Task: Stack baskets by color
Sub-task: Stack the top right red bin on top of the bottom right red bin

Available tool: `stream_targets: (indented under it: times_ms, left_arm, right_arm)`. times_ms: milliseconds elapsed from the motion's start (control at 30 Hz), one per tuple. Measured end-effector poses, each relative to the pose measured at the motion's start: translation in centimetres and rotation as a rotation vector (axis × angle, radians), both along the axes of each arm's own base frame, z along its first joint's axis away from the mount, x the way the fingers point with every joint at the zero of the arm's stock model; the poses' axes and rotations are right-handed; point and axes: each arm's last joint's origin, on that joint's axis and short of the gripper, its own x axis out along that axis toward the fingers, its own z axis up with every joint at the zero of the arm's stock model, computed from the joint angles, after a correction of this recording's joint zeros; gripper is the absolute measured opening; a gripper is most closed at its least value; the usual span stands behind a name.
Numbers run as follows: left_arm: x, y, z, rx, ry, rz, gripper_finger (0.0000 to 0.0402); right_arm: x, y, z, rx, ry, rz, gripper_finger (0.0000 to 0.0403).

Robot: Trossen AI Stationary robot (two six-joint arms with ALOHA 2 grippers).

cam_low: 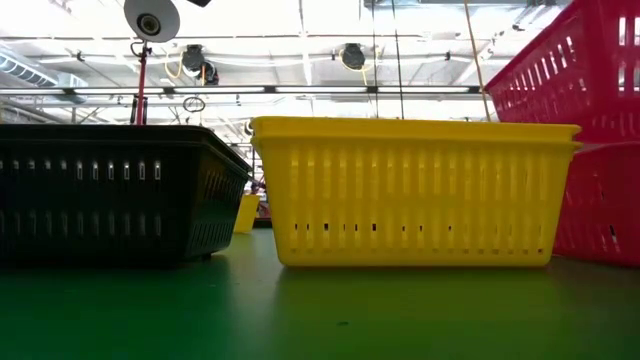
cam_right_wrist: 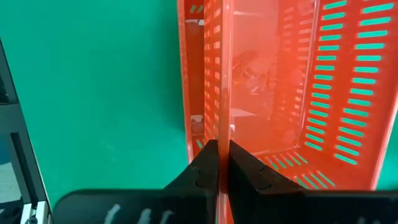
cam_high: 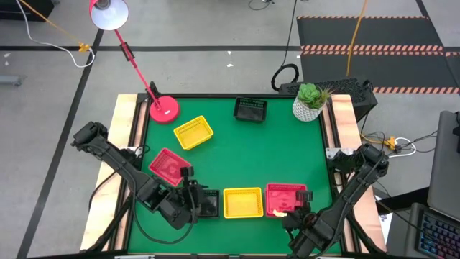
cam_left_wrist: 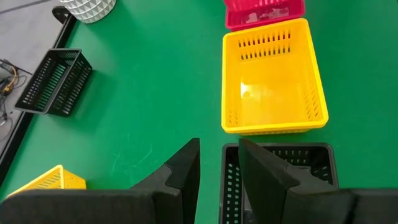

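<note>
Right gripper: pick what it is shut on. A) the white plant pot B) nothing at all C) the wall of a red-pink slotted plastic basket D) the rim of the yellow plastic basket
C: in the right wrist view the right gripper pinches the thin wall of the red-pink slotted plastic basket, and the high view places that gripper at the red-pink basket on the table's near edge.
</note>
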Motion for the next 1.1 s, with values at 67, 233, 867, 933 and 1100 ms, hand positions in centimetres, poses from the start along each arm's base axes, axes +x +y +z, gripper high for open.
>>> stream_targets:
  times_ms: [67,233,867,933,1100]
  left_arm:
    - [0.0,0.0,0.0,0.001,0.000,-0.001,0.0113]
    - [0.0,0.0,0.0,0.002,0.001,-0.002,0.0113]
    - [0.1,0.2,0.0,0.006,0.002,0.000,0.0113]
    - [0.1,0.2,0.0,0.006,0.002,0.000,0.0113]
    - [0.1,0.2,0.0,0.006,0.002,0.000,0.0113]
  right_arm:
    - [0.1,0.1,0.0,0.006,-0.007,0.003,0.0010]
    - [0.1,0.1,-0.8,0.010,-0.005,0.017,0.0010]
    - [-0.1,0.0,-1.7,0.015,0.020,0.014,0.0011]
    - [-0.1,0.0,-1.7,0.015,0.019,0.014,0.0011]
    - [0.0,0.0,-1.7,0.012,-0.003,0.016,0.0011]
